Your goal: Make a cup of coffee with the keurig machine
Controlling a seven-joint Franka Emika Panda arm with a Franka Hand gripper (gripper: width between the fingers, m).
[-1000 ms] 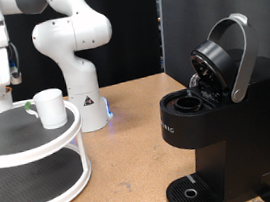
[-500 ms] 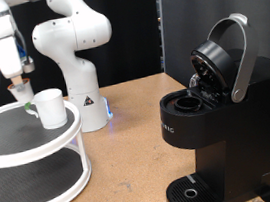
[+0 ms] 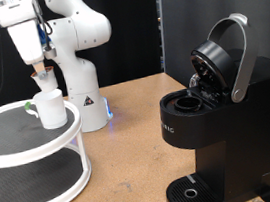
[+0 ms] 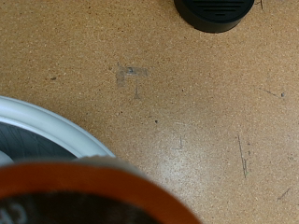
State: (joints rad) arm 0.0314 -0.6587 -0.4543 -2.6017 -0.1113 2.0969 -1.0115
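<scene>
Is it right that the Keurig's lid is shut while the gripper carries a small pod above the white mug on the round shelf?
Not quite: the keurig machine has its lid raised, with the pod chamber open, as the exterior view shows. The rest holds: the gripper carries a small pod above the cup on the round shelf.

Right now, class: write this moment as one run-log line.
gripper: shut on small pod, raised above cup | cup: on white two-tier stand | keurig machine: lid open, pod chamber looks empty

Brown particle-board tabletop, black backdrop panels behind, perhaps curtains, with a white two-tier round stand.
</scene>
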